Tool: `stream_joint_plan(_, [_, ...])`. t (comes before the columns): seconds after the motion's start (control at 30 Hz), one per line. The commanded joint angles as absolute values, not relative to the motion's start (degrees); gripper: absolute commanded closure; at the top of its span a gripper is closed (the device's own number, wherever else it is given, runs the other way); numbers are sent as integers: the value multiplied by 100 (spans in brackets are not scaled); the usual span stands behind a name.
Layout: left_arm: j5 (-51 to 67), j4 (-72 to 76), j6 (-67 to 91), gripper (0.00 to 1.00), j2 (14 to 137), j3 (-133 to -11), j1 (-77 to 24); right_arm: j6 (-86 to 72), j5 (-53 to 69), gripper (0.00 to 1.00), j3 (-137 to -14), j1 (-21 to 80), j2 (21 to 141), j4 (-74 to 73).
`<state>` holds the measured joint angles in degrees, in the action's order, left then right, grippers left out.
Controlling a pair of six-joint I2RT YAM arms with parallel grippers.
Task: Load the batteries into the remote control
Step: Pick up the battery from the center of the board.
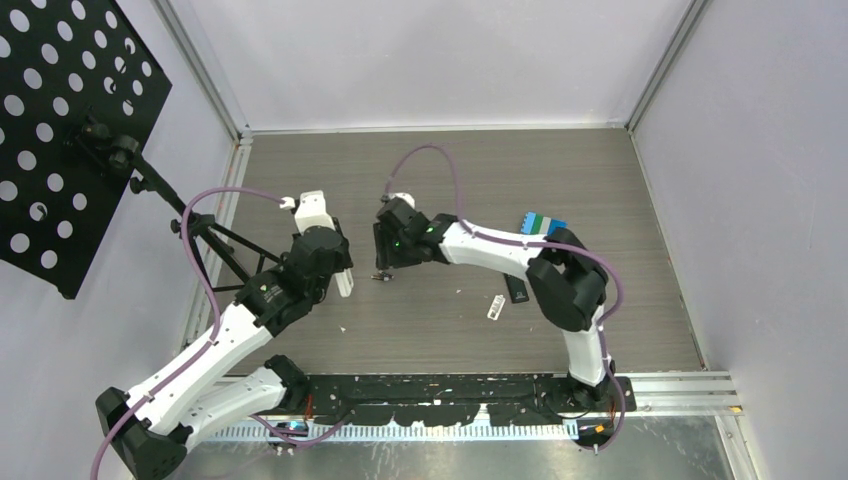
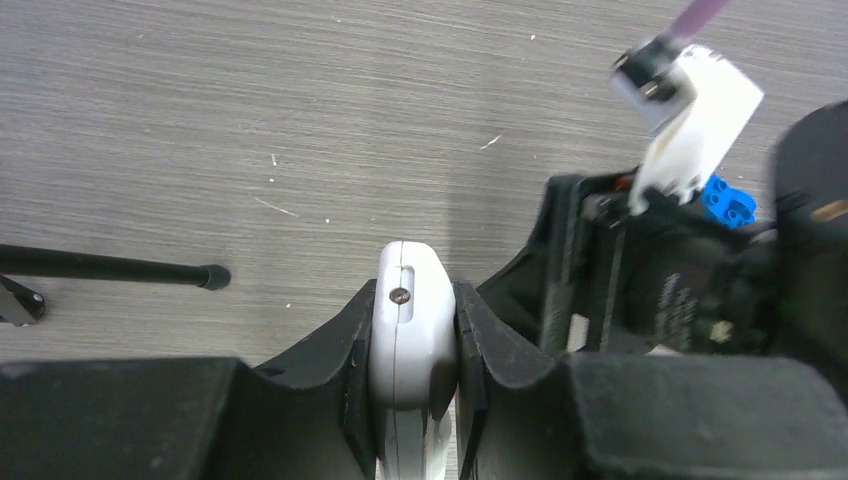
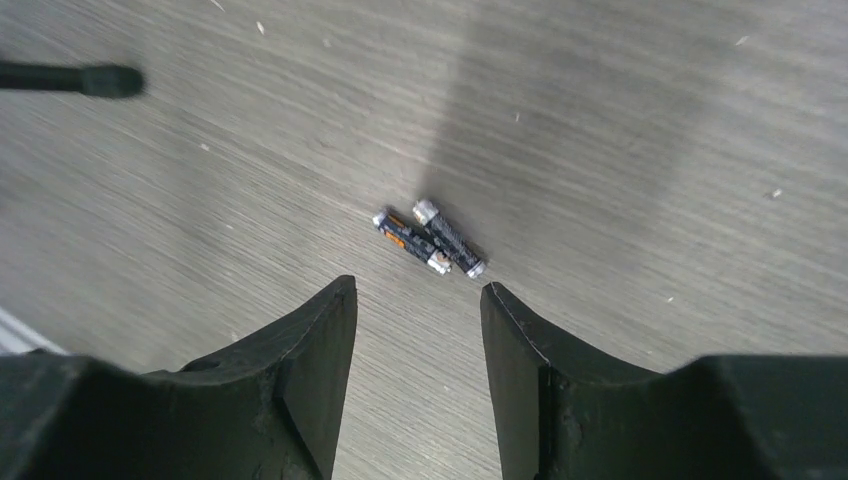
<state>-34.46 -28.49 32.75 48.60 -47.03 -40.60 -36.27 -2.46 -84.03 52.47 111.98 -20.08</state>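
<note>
Now | left gripper (image 2: 415,302) clenched on white remote (image 2: 410,355) | right gripper (image 3: 418,290) jaws apart, empty | hovers above two batteries (image 3: 430,238) side by side on table (image 3: 650,120)

Left tool (image 2: 415,300) tight in a narrow grip — right tool (image 3: 418,290) downward, jaws apart — both arms inward.

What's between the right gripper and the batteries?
Only bare tabletop separates the right gripper from the batteries, shown in the right wrist view.
</note>
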Motion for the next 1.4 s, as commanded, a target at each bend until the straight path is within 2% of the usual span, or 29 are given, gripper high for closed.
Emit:
stream_joint_plan(0.0, [-3638, -2831, 3388, 100, 4745, -4673, -4053, -3437, -1062, 45, -8998, 5550, 11559, -2740])
stream_joint_plan(0.4, [-4083, -3162, 3432, 100, 4747, -4765, -4052, -3442, -1427, 44, -9591, 5660, 12212, -3145])
stream_joint_plan(0.63, [-4174, -3181, 3394, 100, 4716, -4757, -4052, -3415, -1379, 49, -9791, 5659, 12419, -3142])
stream_joint_plan(0.87, [-4249, -3232, 3371, 100, 4615, -4746, -4052, -3439, -1414, 49, -10173, 5660, 12730, -3342])
stream_joint_plan(1.1, [-4254, -3243, 3358, 100, 4525, -4703, -4052, -3498, -1545, 59, -10428, 5660, 12918, -3667])
stream_joint_plan(1.37, [-4189, -3191, 3333, 100, 4540, -4687, -4052, -3359, -1604, 62, -10315, 5677, 12763, -4000])
